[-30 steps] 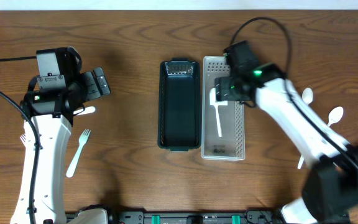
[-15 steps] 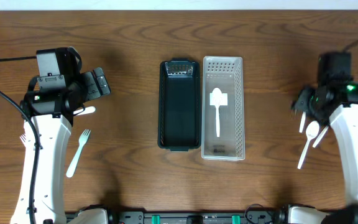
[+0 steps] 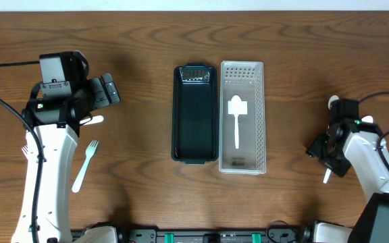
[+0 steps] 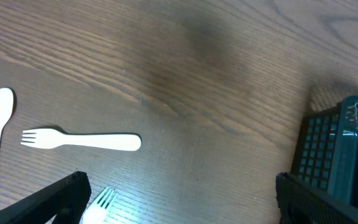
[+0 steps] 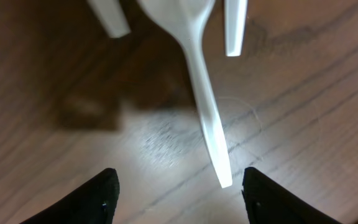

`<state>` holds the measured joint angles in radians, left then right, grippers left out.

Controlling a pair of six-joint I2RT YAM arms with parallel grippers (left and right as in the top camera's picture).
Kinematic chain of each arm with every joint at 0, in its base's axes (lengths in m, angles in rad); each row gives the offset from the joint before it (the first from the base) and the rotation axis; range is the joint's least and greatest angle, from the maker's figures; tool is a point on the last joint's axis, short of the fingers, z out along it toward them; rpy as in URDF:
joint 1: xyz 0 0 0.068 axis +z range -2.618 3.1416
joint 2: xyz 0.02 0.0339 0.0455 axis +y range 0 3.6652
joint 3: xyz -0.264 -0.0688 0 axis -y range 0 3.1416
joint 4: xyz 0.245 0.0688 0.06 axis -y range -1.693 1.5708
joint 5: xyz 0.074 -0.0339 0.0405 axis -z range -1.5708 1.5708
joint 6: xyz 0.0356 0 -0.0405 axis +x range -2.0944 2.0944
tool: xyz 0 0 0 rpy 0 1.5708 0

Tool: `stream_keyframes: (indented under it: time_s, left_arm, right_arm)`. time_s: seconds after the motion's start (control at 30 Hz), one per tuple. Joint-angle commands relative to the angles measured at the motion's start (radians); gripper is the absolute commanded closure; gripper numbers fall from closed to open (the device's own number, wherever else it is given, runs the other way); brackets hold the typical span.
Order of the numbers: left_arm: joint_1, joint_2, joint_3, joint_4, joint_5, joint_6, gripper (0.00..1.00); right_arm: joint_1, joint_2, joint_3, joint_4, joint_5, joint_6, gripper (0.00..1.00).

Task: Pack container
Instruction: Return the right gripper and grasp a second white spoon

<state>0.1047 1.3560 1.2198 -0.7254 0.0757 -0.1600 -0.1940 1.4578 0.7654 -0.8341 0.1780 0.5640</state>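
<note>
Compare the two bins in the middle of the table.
The dark bin is opaque; the clear bin is see-through. The clear bin holds a white spoon; the dark bin shows no utensil inside. Both are long, narrow, open-topped, and lie side by side lengthwise.

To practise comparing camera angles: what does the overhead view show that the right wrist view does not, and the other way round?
Only overhead: the dark basket and clear basket side by side, a white spoon in the clear one, the left arm and a fork beside it. Only right wrist: a spoon handle lying on the wood between the open jaws, with two more white handle ends beyond it. Both: the wooden table and the right gripper above it.
</note>
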Motion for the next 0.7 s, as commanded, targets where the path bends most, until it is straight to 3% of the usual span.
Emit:
stream_keyframes:
  time_s: [0.0, 0.43, 0.67]
  left_arm:
    - [0.003, 0.003, 0.019, 0.0, 0.003, 0.009, 0.02]
    - [0.003, 0.003, 0.019, 0.0, 0.003, 0.009, 0.02]
    - [0.003, 0.003, 0.019, 0.0, 0.003, 0.009, 0.02]
  right_arm:
    - [-0.048, -0.006, -0.055, 0.051, 0.028, 0.026, 0.31]
    - [-0.148, 0.002, -0.097, 0.216, 0.024, 0.014, 0.29]
    - [-0.148, 0.06, -0.109, 0.323, 0.022, 0.003, 0.4]
